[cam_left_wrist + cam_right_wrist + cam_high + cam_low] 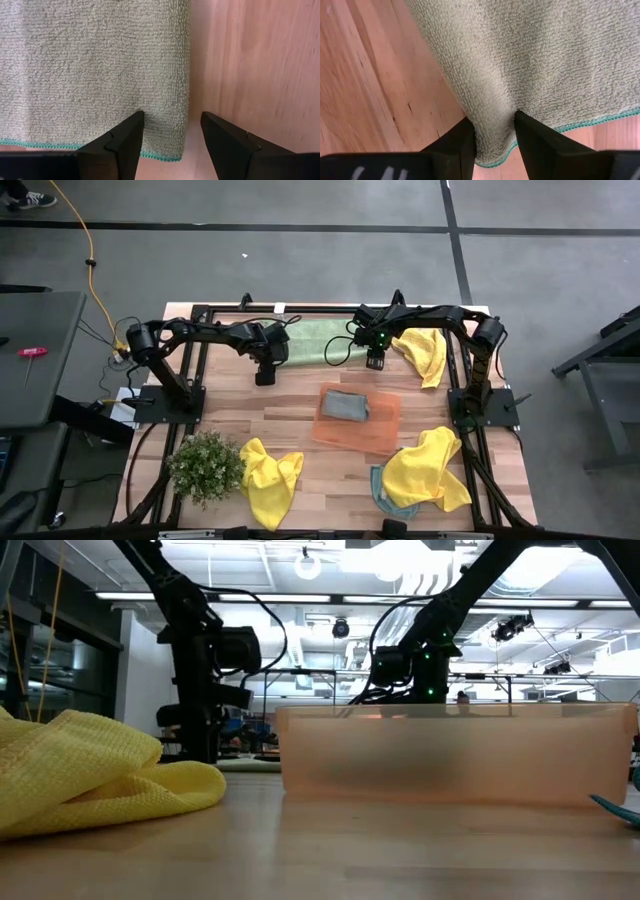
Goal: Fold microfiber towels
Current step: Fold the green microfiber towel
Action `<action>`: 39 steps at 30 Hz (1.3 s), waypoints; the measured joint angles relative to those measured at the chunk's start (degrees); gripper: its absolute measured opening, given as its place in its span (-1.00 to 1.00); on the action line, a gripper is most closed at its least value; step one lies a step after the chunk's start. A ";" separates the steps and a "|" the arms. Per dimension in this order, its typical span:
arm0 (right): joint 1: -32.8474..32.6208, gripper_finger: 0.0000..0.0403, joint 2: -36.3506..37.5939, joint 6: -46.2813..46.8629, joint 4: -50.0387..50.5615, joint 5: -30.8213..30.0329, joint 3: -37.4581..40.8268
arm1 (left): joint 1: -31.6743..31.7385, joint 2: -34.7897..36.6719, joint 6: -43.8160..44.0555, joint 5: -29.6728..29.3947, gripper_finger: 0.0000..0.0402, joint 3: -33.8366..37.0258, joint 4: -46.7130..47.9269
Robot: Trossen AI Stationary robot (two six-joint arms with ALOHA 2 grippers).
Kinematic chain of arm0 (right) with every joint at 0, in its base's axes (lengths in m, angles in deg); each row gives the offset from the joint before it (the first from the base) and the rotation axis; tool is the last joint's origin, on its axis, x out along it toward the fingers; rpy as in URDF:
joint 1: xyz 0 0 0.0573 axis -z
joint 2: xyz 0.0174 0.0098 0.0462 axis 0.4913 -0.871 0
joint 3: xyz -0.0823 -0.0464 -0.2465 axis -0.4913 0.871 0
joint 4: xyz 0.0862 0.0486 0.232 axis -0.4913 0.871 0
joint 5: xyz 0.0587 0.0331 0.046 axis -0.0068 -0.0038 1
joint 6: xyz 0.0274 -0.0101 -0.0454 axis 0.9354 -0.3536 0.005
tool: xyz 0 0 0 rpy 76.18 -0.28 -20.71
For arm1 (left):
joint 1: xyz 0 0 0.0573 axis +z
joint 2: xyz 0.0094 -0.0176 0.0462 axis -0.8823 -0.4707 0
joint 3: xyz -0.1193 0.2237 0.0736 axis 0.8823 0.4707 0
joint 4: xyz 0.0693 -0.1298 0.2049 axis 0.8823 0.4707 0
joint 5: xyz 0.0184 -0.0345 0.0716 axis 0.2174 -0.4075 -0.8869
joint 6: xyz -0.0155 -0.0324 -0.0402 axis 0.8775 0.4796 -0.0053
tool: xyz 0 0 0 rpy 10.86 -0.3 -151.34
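Surface: wooden table on a grey floor; a lit workshop shows behind it in the low view.
Towel in hand: pale green towel, spread flat at the far edge of the table, between the two arms.
Left gripper: left gripper sits over one near corner of the green towel; fingers apart, straddling the side edge, nothing pinched yet.
Right gripper: right gripper is at the other near corner; fingers clamped on a small ridge of the cloth, just inside the teal hem.
Step, judged: taking both near corners before a fold.
How to do it well: left fingers should close on the corner as deep as the right grip, so both sides lift level; carry both corners together to keep the fold square.
Risk: a shallow pinch may slip off the hem.
Towel look: fuzzy looped pile, thin teal stitched hem, lies smooth.
Other towels: yellow towels crumpled at near and right sides; grey-blue towel folded in the orange bin.
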 joint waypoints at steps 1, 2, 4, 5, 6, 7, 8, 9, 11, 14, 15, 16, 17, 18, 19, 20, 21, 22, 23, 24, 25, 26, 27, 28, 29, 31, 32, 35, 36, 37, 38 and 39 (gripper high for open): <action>0.01 -0.39 0.00 0.00 0.00 0.00 0.00 | -0.01 -0.01 -0.02 -0.01 -0.04 0.02 0.01; 0.00 -0.39 0.00 0.00 0.04 0.00 -0.02 | -0.02 -0.01 -0.03 0.00 -0.04 0.02 0.02; 0.01 -0.39 0.21 -0.01 0.28 0.04 -0.02 | 0.00 -0.02 -0.03 0.00 -0.04 0.04 0.09; 0.03 -0.39 0.36 -0.07 0.31 0.14 -0.02 | 0.00 -0.03 -0.06 0.00 -0.05 0.04 0.17; 0.17 -0.39 0.66 -0.28 0.47 0.52 0.01 | 0.00 -0.05 -0.06 0.00 -0.07 0.04 0.25; 0.27 -0.39 1.06 -0.51 0.70 1.04 0.02 | 0.00 -0.05 -0.07 -0.02 -0.09 0.04 0.29; 0.40 -0.39 1.53 -0.72 0.84 1.18 0.02 | -0.02 -0.07 -0.08 0.00 -0.11 0.04 0.35; 0.55 -0.39 1.85 -1.07 0.95 1.24 0.02 | -0.02 -0.07 -0.08 0.02 -0.13 0.07 0.40; 0.77 -0.39 2.31 -1.61 1.72 1.47 0.02 | -0.02 -0.10 -0.08 0.12 -0.18 0.07 0.46; 1.05 -0.39 2.75 -2.59 2.64 1.64 0.02 | -0.04 -0.12 -0.19 0.15 -0.23 0.10 0.53; 1.17 -0.39 2.75 -2.96 3.27 1.66 0.02 | -0.04 -0.12 -0.19 0.17 -0.24 0.11 0.56; 1.26 -0.39 2.75 -3.02 3.84 1.67 0.02 | -0.04 -0.12 -0.19 0.15 -0.26 0.11 0.57; 1.29 -0.39 2.75 -2.99 4.11 1.72 0.02 | -0.04 -0.12 -0.19 0.17 -0.27 0.11 0.60; 1.29 -0.39 2.75 -2.97 4.11 2.14 0.02 | -0.06 -0.14 -0.18 0.17 -0.28 0.13 0.61; 1.29 -0.39 2.75 -2.83 4.23 2.56 0.02 | -0.05 -0.16 -0.19 0.16 -0.29 0.13 0.64; 1.29 -0.39 2.75 -2.76 4.34 2.76 0.02 | -0.07 -0.16 -0.19 0.16 -0.30 0.15 0.65; 1.29 -0.39 2.75 -2.75 4.32 3.01 0.02 | -0.07 -0.16 -0.19 0.16 -0.30 0.15 0.66; 1.29 -0.39 2.75 -2.82 4.29 3.28 0.02 | -0.07 -0.17 -0.19 0.15 -0.30 0.15 0.66; 1.29 -0.39 2.75 -2.96 4.23 3.51 0.02 | -0.07 -0.18 -0.19 0.15 -0.30 0.15 0.66; 1.29 -0.39 2.75 -3.01 4.05 3.61 0.02 | -0.05 -0.18 -0.19 0.15 -0.29 0.17 0.64; 1.29 -0.39 2.75 -3.02 3.92 3.61 0.02 | -0.05 -0.19 -0.19 0.13 -0.28 0.20 0.60; 1.29 -0.39 2.75 -3.02 3.98 3.62 0.02 | -0.04 -0.21 -0.19 0.11 -0.26 0.20 0.55; 1.29 -0.39 2.75 -3.02 4.15 3.61 0.02 | -0.04 -0.21 -0.19 0.05 -0.24 0.20 0.51; 1.29 -0.39 2.75 -3.04 4.22 3.61 0.02 | -0.04 -0.21 -0.19 -0.03 -0.22 0.20 0.47; 1.27 -0.38 2.75 -3.09 4.22 3.61 0.02 | -0.04 -0.21 -0.21 -0.09 -0.20 0.21 0.45; 1.13 -0.32 2.75 -3.66 4.47 3.61 0.02 | -0.04 -0.21 -0.19 -0.25 -0.15 0.22 0.37; 1.05 -0.28 2.75 -4.03 4.70 3.60 0.02 | -0.04 -0.11 -0.20 -0.29 -0.12 0.22 0.33; 0.97 -0.13 2.75 -4.52 5.67 3.32 0.02 | 0.00 0.37 -0.19 -0.54 -0.03 0.33 0.10; 0.96 -0.08 2.75 -4.56 6.05 3.26 0.02 | 0.00 0.62 -0.19 -0.66 -0.01 0.37 0.13; 0.98 -0.03 2.78 -5.13 6.62 3.19 0.02 | 0.00 0.94 -0.17 -0.80 0.02 0.45 0.41; 0.97 0.02 2.80 -6.02 7.35 3.14 0.02 | 0.00 1.18 -0.17 -1.16 0.04 0.50 0.80; 0.98 0.06 2.81 -7.01 8.05 3.14 0.02 | -0.02 1.44 -0.20 -1.71 0.06 0.52 1.00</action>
